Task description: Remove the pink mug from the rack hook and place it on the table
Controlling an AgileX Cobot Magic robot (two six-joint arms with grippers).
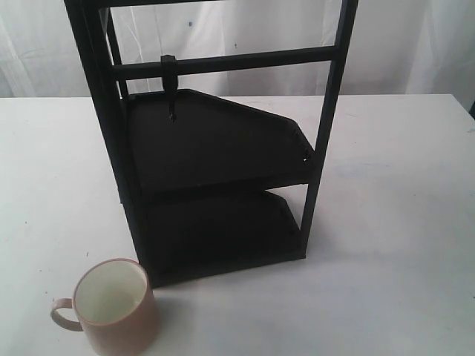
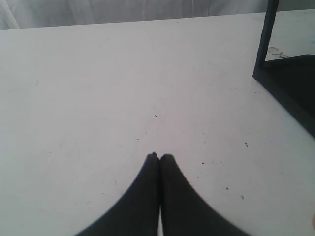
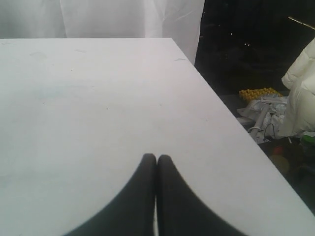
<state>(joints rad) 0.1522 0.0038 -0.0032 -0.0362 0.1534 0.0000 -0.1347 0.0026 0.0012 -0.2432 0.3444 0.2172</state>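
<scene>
The pink mug (image 1: 115,308) stands upright on the white table (image 1: 386,282) at the front left, handle pointing left, cream inside showing, just in front of the tall black rack (image 1: 215,148). The rack hook (image 1: 171,85) hangs bare from the horizontal bar. Neither arm appears in the exterior view. My left gripper (image 2: 159,156) is shut with nothing in it, over bare table (image 2: 98,98), with the rack's foot (image 2: 288,83) off to one side. My right gripper (image 3: 156,157) is shut and empty above bare table (image 3: 88,98).
The rack has two angled black shelf panels (image 1: 223,141). In the right wrist view the table edge (image 3: 231,123) drops off to a dark floor with clutter (image 3: 261,108). A white curtain (image 1: 223,30) hangs behind the table.
</scene>
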